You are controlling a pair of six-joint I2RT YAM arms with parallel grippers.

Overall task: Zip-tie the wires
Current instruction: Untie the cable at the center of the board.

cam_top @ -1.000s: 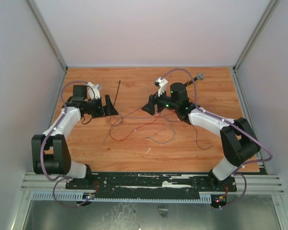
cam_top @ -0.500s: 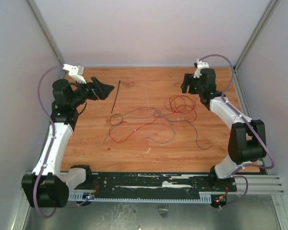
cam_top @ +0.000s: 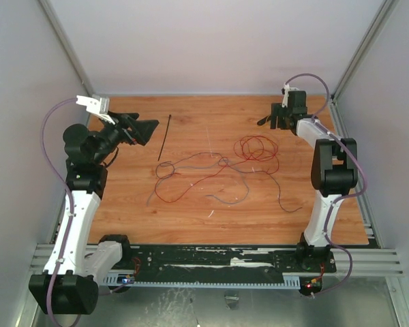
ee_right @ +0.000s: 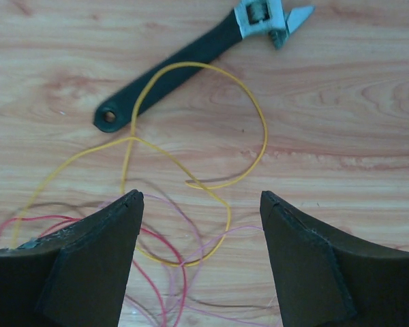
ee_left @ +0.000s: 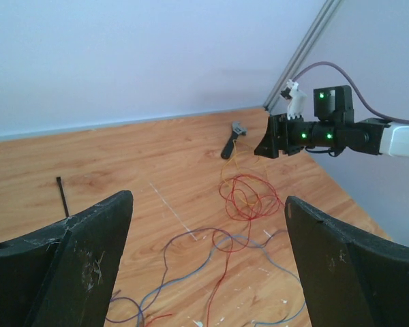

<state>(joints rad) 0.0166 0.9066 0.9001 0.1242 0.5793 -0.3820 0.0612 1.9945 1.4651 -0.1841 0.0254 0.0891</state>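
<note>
Gaping empty: left pincer (ee_left: 208, 201), right pincer (ee_right: 201, 195) | wires (cam_top: 215, 162) cut off in wrist views

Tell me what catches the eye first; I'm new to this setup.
A loose tangle of thin red and grey wires sprawls across the middle of the wooden table, with a thin black plastic zip tie lying apart at far left. The left gripper and right gripper hang open, empty.
</note>
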